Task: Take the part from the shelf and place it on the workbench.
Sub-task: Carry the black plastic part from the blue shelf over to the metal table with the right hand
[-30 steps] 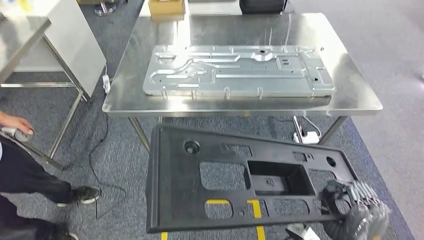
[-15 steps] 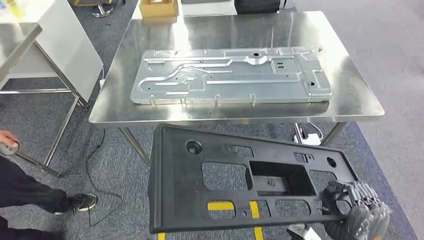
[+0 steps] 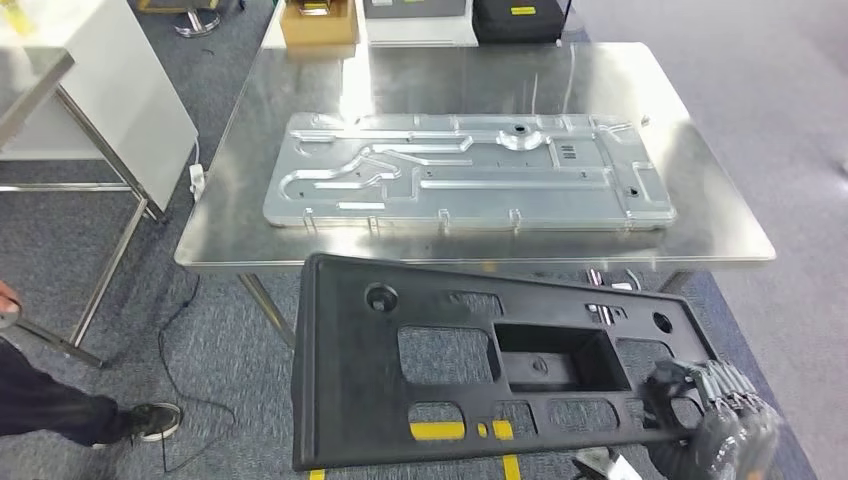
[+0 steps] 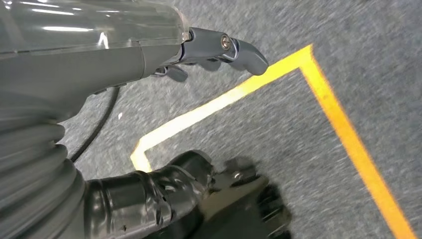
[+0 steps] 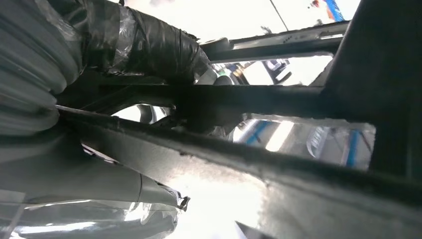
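Observation:
The part is a large black plastic panel (image 3: 350, 400) with several cut-outs, held flat in front of me just short of the workbench's near edge. My right hand (image 3: 715, 415) grips it at its near right corner. In the right wrist view the hand (image 5: 124, 50) wraps a bar of the panel (image 5: 298, 169). The steel workbench (image 3: 710, 200) stands ahead, with a big ribbed metal plate (image 3: 470, 170) lying across its middle. My left hand (image 4: 219, 47) hangs over grey carpet and holds nothing, its fingers apart.
A cardboard box (image 3: 318, 22) and a black case (image 3: 520, 18) sit beyond the bench's far edge. A white table (image 3: 110, 90) stands at the left. A person's leg and shoe (image 3: 150, 420) are on the floor at lower left. Yellow tape (image 4: 343, 124) marks the carpet.
The whole view has shifted as I move; the workbench now sits slightly lower and nearer. The person at the left has slid toward the picture's edge. My right hand still holds the panel.

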Tool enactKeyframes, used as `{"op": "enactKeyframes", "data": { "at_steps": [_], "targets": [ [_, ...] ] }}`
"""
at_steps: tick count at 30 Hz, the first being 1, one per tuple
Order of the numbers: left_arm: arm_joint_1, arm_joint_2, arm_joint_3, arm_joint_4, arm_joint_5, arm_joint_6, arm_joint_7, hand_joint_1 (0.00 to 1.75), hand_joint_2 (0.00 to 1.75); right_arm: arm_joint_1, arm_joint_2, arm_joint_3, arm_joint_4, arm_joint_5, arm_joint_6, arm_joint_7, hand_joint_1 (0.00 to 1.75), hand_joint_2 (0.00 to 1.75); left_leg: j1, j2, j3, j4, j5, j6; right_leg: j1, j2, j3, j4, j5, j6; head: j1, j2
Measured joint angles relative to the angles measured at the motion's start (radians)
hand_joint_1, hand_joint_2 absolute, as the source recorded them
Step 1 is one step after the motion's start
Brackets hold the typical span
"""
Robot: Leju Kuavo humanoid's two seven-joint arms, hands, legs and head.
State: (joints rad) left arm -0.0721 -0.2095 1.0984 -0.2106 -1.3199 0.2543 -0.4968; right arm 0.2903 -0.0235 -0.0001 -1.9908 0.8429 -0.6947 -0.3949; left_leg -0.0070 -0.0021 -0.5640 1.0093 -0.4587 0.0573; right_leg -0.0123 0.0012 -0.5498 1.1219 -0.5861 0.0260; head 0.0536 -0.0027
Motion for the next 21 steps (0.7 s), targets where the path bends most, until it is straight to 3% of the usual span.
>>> {"op": "enactKeyframes", "data": {
  "at_steps": [2, 3, 4, 5, 6, 8, 9, 11, 13, 15, 18, 19, 20, 21],
  "targets": [
    [-0.004, 0.0, -0.002, 0.0, -0.003, -0.001, -0.001, 0.0, 1.75, -0.008, -0.006, 0.001, 0.0, 0.0, 0.0, 0.001, 1.75, 1.75, -0.002, 0.0, 0.01, -0.002, -0.008, 0.005, -0.001, 0.0, -0.08, 0.127, -0.041, 0.004, 0.001, 0.0],
    [-0.004, 0.0, -0.002, 0.0, -0.004, -0.002, -0.002, 0.0, 1.75, -0.01, -0.01, 0.001, 0.001, 0.0, 0.0, 0.003, 1.75, 1.75, -0.003, -0.001, 0.016, -0.001, -0.015, 0.006, -0.001, 0.0, -0.116, 0.17, -0.042, 0.006, 0.001, 0.0],
    [-0.004, 0.0, -0.003, 0.0, -0.005, -0.004, -0.003, 0.0, 1.75, -0.013, -0.015, 0.002, 0.001, 0.0, 0.0, 0.006, 1.75, 1.75, -0.003, -0.002, 0.024, -0.001, -0.022, 0.006, -0.001, 0.0, -0.135, 0.179, -0.022, 0.006, 0.001, 0.0],
    [-0.003, 0.0, -0.004, 0.0, -0.007, -0.006, -0.004, 0.0, 1.75, -0.017, -0.02, 0.002, 0.002, 0.001, 0.0, 0.009, 1.75, 1.75, -0.004, -0.003, 0.035, 0.0, -0.031, 0.005, -0.001, 0.0, -0.136, 0.15, 0.018, 0.005, 0.001, 0.0],
    [-0.002, 0.0, -0.006, 0.0, -0.009, -0.008, -0.004, 0.0, 1.75, -0.023, -0.026, 0.002, 0.002, 0.001, 0.0, 0.013, 1.75, 1.75, -0.004, -0.004, 0.047, 0.001, -0.04, 0.004, 0.0, 0.0, -0.12, 0.088, 0.071, 0.002, 0.0, 0.0],
    [-0.001, -0.002, -0.01, 0.0, -0.014, -0.011, -0.006, 0.0, 1.75, -0.037, -0.034, 0.003, 0.004, 0.003, 0.0, 0.02, 1.75, 1.75, -0.005, -0.005, 0.063, 0.003, -0.058, -0.003, 0.006, -0.001, -0.08, -0.023, 0.135, -0.008, 0.001, 0.0],
    [-0.003, -0.003, -0.012, 0.001, -0.016, -0.011, -0.007, 0.0, 1.75, -0.043, -0.038, 0.003, 0.004, 0.003, 0.0, 0.024, 1.75, 1.75, -0.006, -0.005, 0.065, 0.004, -0.064, -0.007, 0.009, -0.001, -0.068, -0.055, 0.142, -0.014, 0.001, 0.0],
    [-0.007, -0.005, -0.017, 0.001, -0.017, -0.012, -0.009, 0.0, 1.75, -0.051, -0.046, 0.004, 0.006, 0.006, 0.0, 0.033, 1.75, 1.75, -0.006, -0.006, 0.063, 0.002, -0.069, -0.016, 0.015, 0.0, -0.059, -0.073, 0.129, -0.024, 0.002, 0.0],
    [-0.009, -0.005, -0.022, 0.001, -0.018, -0.012, -0.01, 0.0, 1.75, -0.058, -0.051, 0.006, 0.009, 0.009, 0.0, 0.043, 1.75, 1.75, -0.008, -0.004, 0.065, 0.003, -0.079, -0.026, 0.007, 0.002, -0.049, -0.087, 0.124, -0.031, 0.001, 0.0],
    [-0.01, -0.005, -0.024, 0.001, -0.018, -0.012, -0.011, 0.0, 1.75, -0.065, -0.055, 0.007, 0.012, 0.013, 0.0, 0.053, 1.75, 1.75, -0.006, -0.004, 0.039, 0.062, -0.108, -0.038, 0.0, -0.001, -0.03, -0.102, 0.12, -0.039, -0.003, 0.0],
    [-0.007, -0.005, -0.026, 0.001, -0.019, -0.012, -0.011, 0.0, 1.75, -0.072, -0.06, 0.008, 0.017, 0.018, 0.0, 0.061, 1.75, 1.75, 0.008, -0.003, -0.084, 0.252, -0.157, -0.054, 0.0, -0.005, -0.009, -0.107, 0.104, -0.046, -0.006, 0.0],
    [-0.005, -0.005, -0.026, 0.001, -0.02, -0.012, -0.01, 0.0, 1.75, -0.072, -0.06, 0.008, 0.018, 0.018, 0.0, 0.062, 1.75, 1.75, 0.013, -0.003, -0.116, 0.285, -0.15, -0.057, 0.0, -0.004, -0.001, -0.106, 0.097, -0.045, -0.006, 0.0],
    [-0.003, -0.005, -0.026, 0.001, -0.02, -0.012, -0.01, 0.0, 1.75, -0.072, -0.06, 0.008, 0.02, 0.018, 0.0, 0.063, 1.75, 1.75, 0.017, -0.003, -0.128, 0.277, -0.123, -0.06, -0.001, -0.003, 0.008, -0.106, 0.09, -0.043, -0.006, 0.0],
    [-0.002, -0.005, -0.026, 0.001, -0.02, -0.012, -0.01, 0.0, 1.75, -0.072, -0.06, 0.008, 0.021, 0.018, 0.0, 0.063, 1.75, 1.75, 0.02, -0.003, -0.122, 0.235, -0.079, -0.062, -0.002, -0.002, 0.018, -0.106, 0.082, -0.04, -0.006, 0.0]
  ]
}}
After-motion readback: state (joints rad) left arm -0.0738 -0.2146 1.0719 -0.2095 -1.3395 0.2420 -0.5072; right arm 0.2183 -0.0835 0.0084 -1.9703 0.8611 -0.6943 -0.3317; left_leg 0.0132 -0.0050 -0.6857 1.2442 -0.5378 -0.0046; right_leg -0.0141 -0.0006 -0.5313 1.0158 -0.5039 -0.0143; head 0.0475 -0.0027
